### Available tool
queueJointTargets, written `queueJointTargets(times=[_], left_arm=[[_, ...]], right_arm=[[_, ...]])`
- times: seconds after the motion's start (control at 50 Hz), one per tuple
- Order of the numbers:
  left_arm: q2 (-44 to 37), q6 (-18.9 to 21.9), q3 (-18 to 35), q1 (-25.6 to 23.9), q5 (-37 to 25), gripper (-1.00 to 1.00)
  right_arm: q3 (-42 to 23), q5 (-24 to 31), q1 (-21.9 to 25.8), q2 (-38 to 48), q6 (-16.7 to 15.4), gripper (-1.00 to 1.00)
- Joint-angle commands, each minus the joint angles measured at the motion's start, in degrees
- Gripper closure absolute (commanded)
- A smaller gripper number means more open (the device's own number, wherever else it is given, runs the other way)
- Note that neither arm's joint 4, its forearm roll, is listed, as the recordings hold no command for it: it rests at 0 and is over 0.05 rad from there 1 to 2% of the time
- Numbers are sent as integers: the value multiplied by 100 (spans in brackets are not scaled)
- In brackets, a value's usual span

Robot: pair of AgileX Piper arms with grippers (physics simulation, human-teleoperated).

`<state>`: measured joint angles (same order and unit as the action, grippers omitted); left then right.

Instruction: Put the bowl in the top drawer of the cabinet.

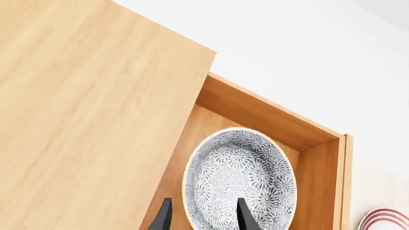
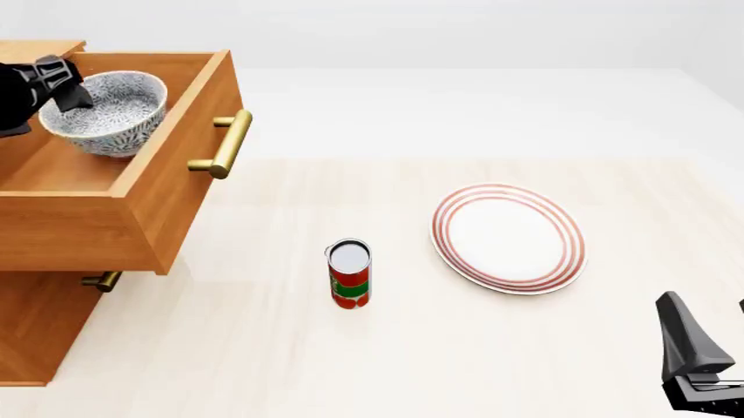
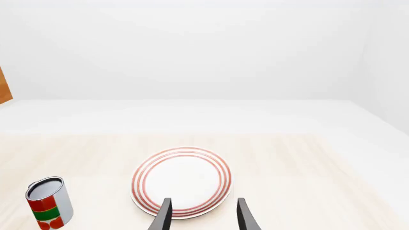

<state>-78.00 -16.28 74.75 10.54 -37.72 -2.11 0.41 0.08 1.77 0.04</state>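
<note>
The bowl (image 2: 104,111) sits inside the pulled-out top drawer (image 2: 174,174) of the cabinet (image 2: 35,331), so the placing looks basically done. Best move now is for the left gripper (image 2: 52,87) to lift straight up, clear of the rim. Its fingers are spread apart, gripping nothing. The right gripper (image 3: 203,215) idles open near the plate (image 2: 508,237).

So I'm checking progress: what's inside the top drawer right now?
The bowl sits inside the open top drawer, with the left tool open around its rim. The drawer floor under the bowl is hidden, and the cabinet top covers the drawer's back part.
</note>
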Motion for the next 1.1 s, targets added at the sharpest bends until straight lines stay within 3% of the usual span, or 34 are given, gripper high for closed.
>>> queueJointTargets(times=[0.02,0.66,1.1], left_arm=[[-43,42,69,209,-29,-100],[405,-84,329,-49,-298,-100],[1094,-264,477,-600,-450,-100]], right_arm=[[0,0,-1,-1,0,-100],[0,0,1,-1,-1,-100],[0,0,0,1,-1,-100]])
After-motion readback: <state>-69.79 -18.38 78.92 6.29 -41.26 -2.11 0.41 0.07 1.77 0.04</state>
